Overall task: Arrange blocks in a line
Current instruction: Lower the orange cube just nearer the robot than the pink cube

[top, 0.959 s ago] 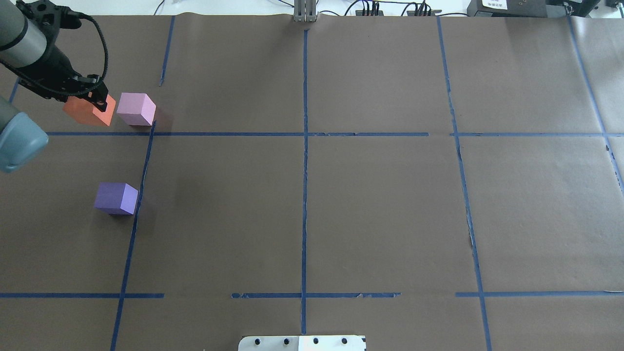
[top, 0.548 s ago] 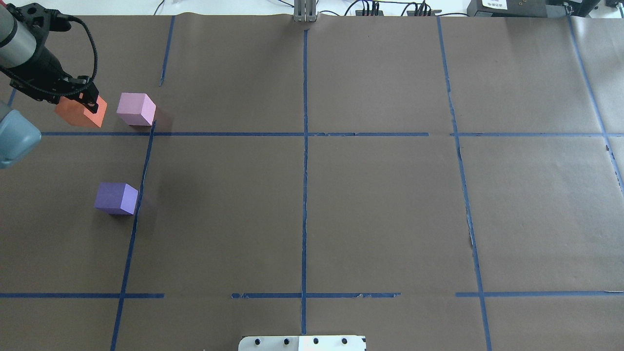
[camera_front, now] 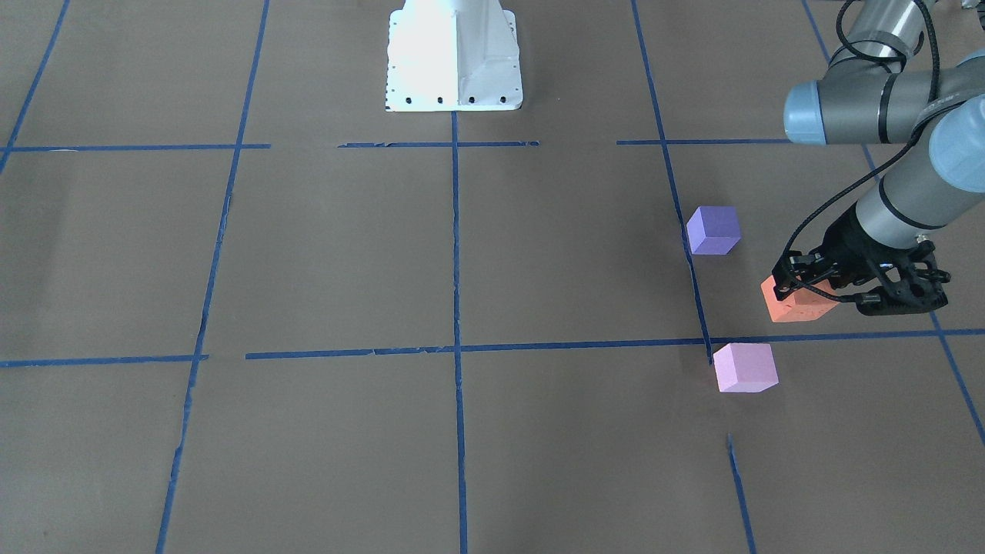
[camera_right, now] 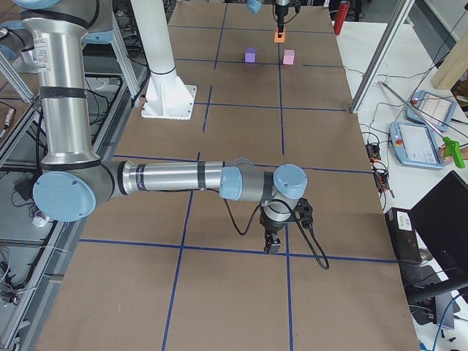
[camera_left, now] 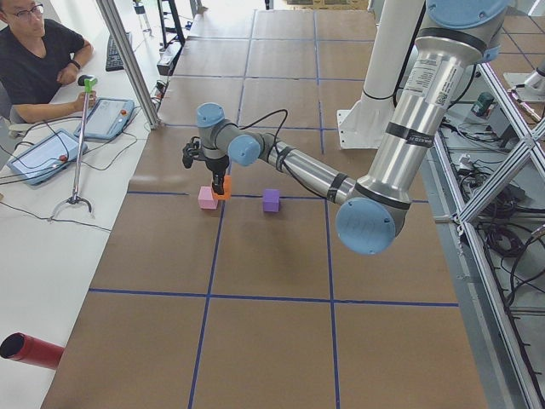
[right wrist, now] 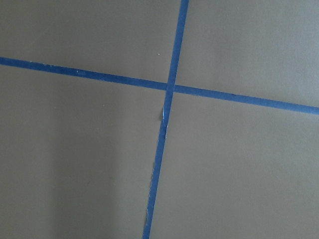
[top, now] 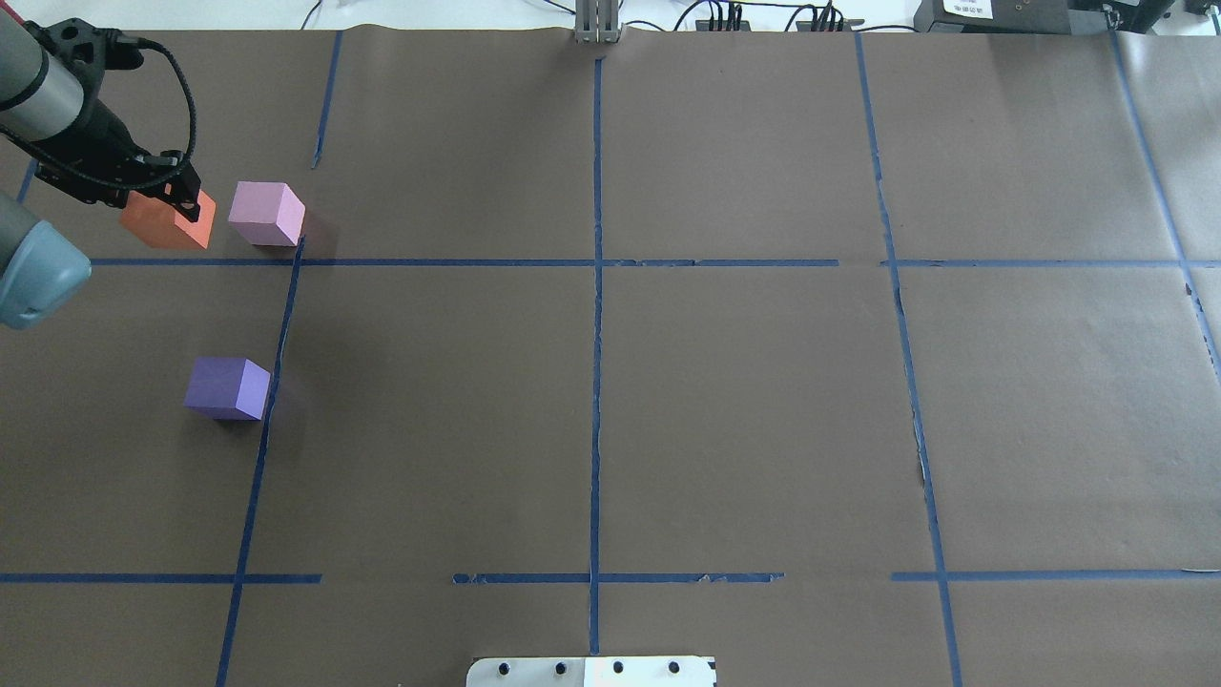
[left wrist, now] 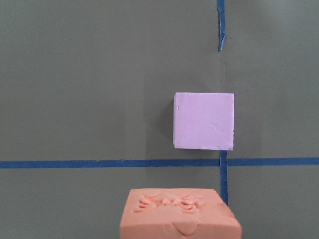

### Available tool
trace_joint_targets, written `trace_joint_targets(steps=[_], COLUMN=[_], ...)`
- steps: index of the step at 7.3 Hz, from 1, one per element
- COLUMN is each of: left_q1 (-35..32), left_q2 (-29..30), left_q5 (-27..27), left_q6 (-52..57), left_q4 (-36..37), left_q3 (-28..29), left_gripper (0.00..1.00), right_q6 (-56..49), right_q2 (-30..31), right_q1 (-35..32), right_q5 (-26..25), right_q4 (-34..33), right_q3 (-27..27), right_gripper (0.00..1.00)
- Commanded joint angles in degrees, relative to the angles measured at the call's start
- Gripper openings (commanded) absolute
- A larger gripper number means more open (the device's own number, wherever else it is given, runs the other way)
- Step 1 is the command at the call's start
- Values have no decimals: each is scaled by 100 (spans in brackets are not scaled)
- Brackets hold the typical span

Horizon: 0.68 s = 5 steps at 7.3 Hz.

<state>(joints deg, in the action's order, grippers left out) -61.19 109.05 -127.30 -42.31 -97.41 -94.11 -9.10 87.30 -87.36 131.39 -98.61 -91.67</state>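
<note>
**Placement of the orange block beside the pink one**

The left fingers (top: 188, 196) are closed on the orange block (top: 162, 224), gripping it from above at the far left of the tabletop (top: 668, 429). The overhead view puts the block beyond the cross tape line (top: 429, 262), while the front-facing view puts it on the robot's side. So it probably hangs clear of the paper, roughly over that tape. The pink block (top: 267, 212) sits near it, to the robot's right, just beyond the tape. The violet block (top: 227, 386) stands well apart, nearer the robot.

The step in hand looks like setting orange down next to pink to start the row. Doing it well means squaring orange's faces to pink's and coming straight down. A narrow gap should be kept so the fingers do not nudge pink. The fingers should let go only once the block is seated. The wrist view shows orange's top face already chewed, so the foam likely dents and a light grip suits it.

Orange lies close to the overhead view's left margin, so little room shows on that side. To the right of pink the brown paper runs on bare, which leaves space to extend the row there and bring violet across.

The right fingers (camera_right: 273, 243) hang over a tape crossing, well away from the blocks. Whether they are open cannot be told.
</note>
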Motion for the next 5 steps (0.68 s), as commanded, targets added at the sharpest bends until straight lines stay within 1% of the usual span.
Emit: trace_joint_targets(steps=[1, 5], left_q1=[351, 721], left_q2=[-208, -262], left_q5=[3, 38], left_q6=[-426, -577], left_q4=[-662, -866], left_q3=[121, 217], left_gripper=[14, 14], right_q6=[-4, -4], right_q2=[-3, 6], right_q1=[0, 0], right_q5=[0, 0], right_q4=[0, 0], right_q3=[0, 0], right_gripper=[100, 100])
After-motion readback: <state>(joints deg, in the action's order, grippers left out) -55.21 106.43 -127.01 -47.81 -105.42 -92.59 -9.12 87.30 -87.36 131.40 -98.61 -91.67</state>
